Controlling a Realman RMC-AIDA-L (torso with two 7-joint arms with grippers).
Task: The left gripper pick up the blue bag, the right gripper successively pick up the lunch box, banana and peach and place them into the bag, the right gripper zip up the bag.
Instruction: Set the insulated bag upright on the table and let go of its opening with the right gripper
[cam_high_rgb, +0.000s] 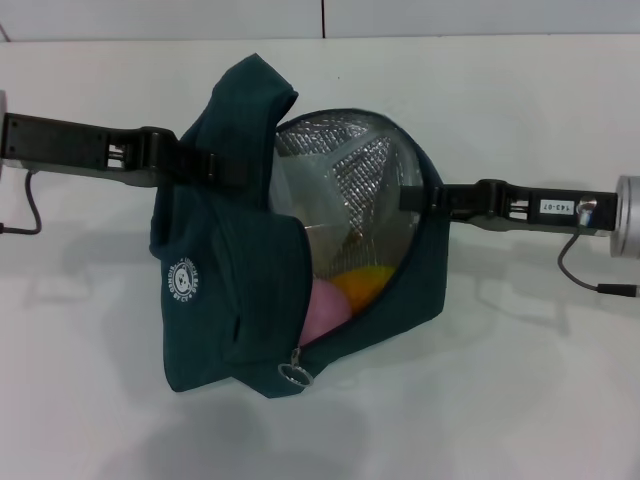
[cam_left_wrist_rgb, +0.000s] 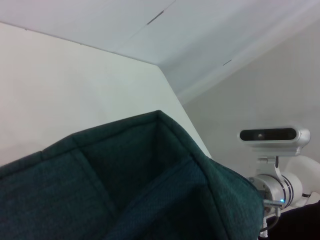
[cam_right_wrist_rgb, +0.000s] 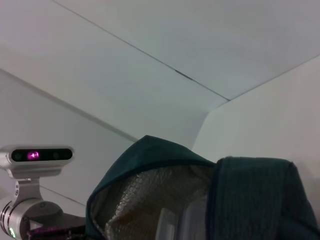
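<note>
You see the blue bag hung over the white table between the left gripper, clamped on its fabric, and the right gripper, closing on its rim, with peach, banana and lunch box half-hidden inside.

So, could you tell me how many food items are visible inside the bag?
3: the peach lowest in the blue bag, near the zipper pull; the banana beside it; the lunch box behind them. More may be hidden.
</note>
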